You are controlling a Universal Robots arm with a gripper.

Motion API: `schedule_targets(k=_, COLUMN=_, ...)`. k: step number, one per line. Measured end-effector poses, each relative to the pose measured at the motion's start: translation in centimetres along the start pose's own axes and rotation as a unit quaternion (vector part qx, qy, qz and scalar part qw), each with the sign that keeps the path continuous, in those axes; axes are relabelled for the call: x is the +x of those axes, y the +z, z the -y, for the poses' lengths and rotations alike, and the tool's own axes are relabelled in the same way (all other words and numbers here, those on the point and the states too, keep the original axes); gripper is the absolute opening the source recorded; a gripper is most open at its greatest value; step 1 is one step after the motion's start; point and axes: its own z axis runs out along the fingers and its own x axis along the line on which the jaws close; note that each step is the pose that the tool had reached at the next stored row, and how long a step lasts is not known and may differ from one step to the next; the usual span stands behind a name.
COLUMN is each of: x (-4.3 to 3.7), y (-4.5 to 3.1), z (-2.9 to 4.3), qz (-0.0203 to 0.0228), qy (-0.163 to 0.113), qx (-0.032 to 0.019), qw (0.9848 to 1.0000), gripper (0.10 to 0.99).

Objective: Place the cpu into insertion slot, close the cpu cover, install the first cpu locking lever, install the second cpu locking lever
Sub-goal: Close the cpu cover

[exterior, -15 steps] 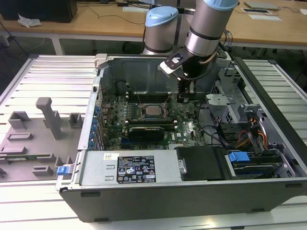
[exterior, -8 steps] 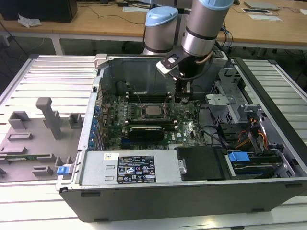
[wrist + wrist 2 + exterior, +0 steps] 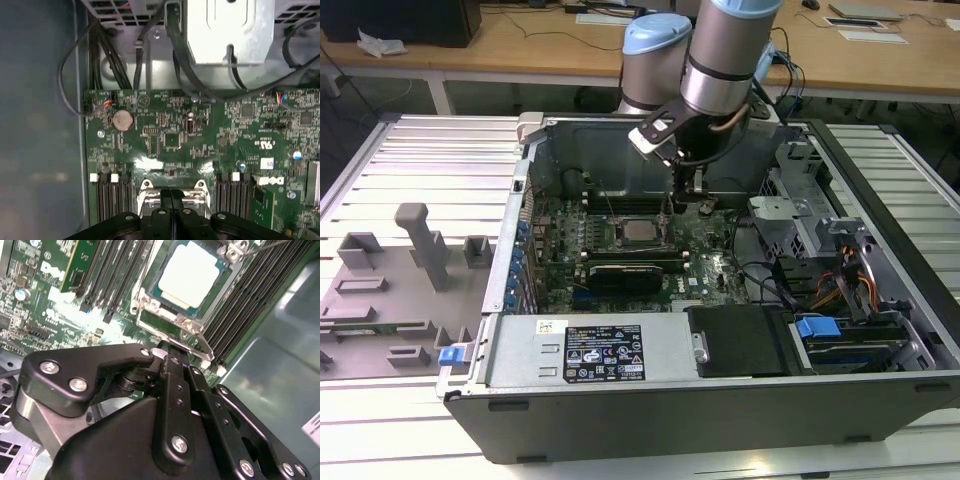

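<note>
Already the cpu (image 3: pixel 192 272) lies flat at the middle of the motherboard (image 3: pixel 170 140), and the cover (image 3: pixel 165 315) still stands open beside it, the chip's green edges lying bare. By that, I judge the work to stand at the closing of the cpu cover; a thin wire runs off beyond the cpu's far corner, but whether either lever is latched I cannot tell.

The gripper (image 3: pixel 167 354) hangs just beside the cpu, at the cover's near edge. Its fingers (image 3: pixel 175 385) are pressed together with no gap between them and grasp nothing; whether the tips touch the cover or only hover above it I cannot tell.

Working a lever would call for a narrow, steady tip kept on the wire beside the cpu and clear of the RAM slots (image 3: pixel 260 285) flanking it.
</note>
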Motion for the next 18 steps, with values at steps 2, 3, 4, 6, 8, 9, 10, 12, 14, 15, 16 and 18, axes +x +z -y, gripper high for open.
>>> schedule_targets(k=2, x=0.07, y=0.04, z=0.49, qz=0.0, qy=0.0, qx=-0.0026, qw=1.0, gripper=0.106)
schedule_targets(k=3, x=0.09, y=0.06, z=0.7, qz=0.0, qy=0.0, qx=-0.0036, qw=1.0, gripper=0.106)
schedule_targets(k=4, x=0.13, y=0.09, z=1.06, qz=0.0, qy=0.0, qx=-0.0053, qw=1.0, gripper=0.106)
schedule_targets(k=6, x=0.14, y=0.13, z=1.48, qz=-0.0001, qy=0.0, qx=-0.009, qw=1.0, gripper=0.106)
schedule_targets(k=8, x=0.14, y=0.19, z=1.76, qz=-0.0003, qy=-0.001, qx=-0.018, qw=0.9998, gripper=0.106)
schedule_targets(k=9, x=0.13, y=0.2, z=1.88, qz=-0.0002, qy=-0.001, qx=-0.0237, qw=0.9997, gripper=0.106)
schedule_targets(k=10, x=0.13, y=0.24, z=2.0, qz=-0.0002, qy=-0.001, qx=-0.0326, qw=0.9995, gripper=0.106)
schedule_targets(k=12, x=0.12, y=0.28, z=2.14, qz=0.0, qy=-0.001, qx=-0.0341, qw=0.9994, gripper=0.106)
schedule_targets(k=14, x=0.12, y=0.37, z=2.46, qz=0.0, qy=-0.001, qx=-0.0348, qw=0.9994, gripper=0.106)
schedule_targets(k=15, x=0.1, y=0.4, z=2.59, qz=0.0, qy=-0.001, qx=-0.035, qw=0.9994, gripper=0.106)
schedule_targets(k=16, x=0.06, y=0.47, z=2.79, qz=0.0, qy=-0.001, qx=-0.0355, qw=0.9994, gripper=0.106)
schedule_targets(k=18, x=-0.1, y=0.64, z=3.22, qz=0.0, qy=-0.001, qx=-0.0369, qw=0.9993, gripper=0.106)
